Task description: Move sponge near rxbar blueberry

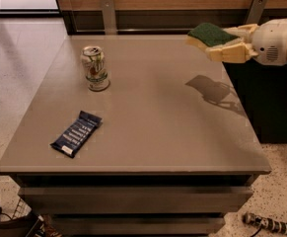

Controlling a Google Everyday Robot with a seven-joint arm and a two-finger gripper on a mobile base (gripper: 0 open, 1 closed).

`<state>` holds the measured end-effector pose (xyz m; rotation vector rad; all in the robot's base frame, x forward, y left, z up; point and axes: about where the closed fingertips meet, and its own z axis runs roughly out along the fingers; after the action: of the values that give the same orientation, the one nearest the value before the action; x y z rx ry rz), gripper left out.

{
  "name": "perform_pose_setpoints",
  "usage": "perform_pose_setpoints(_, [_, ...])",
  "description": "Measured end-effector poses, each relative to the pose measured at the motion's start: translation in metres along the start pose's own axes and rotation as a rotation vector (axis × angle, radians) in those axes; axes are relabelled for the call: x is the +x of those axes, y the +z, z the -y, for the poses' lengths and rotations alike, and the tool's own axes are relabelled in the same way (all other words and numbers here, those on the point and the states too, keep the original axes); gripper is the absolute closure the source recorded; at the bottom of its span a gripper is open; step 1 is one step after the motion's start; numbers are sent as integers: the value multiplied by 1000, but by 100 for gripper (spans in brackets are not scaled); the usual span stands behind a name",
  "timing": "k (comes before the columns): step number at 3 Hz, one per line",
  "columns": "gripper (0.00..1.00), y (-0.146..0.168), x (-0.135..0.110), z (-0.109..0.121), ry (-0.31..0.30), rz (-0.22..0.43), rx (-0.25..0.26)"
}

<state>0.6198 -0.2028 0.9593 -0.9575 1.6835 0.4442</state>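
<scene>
The sponge [208,35], pale yellow with a dark green top, is held in the air above the table's far right part. My gripper [221,42] comes in from the right and is shut on the sponge, with cream fingers [229,53] above and below it. Its shadow falls on the table underneath. The rxbar blueberry [77,133], a flat dark blue bar with white text, lies at the front left of the table, far from the sponge.
A white-green drink can [95,68] stands upright at the back left of the grey table [167,132]. A wooden wall with metal posts runs behind. Cables lie on the floor in front.
</scene>
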Motion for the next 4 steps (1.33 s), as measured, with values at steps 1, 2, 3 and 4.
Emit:
perform_pose_setpoints(1, [100,-38,-21,-17,-24,21,-5])
perform_pose_setpoints(2, [100,-42,-19,-61,-14,21,-41])
perform_pose_setpoints(3, [100,-22,-11,-132,3,27,-98])
perform_pose_setpoints(4, [100,6,4,-184,-8,33,-198])
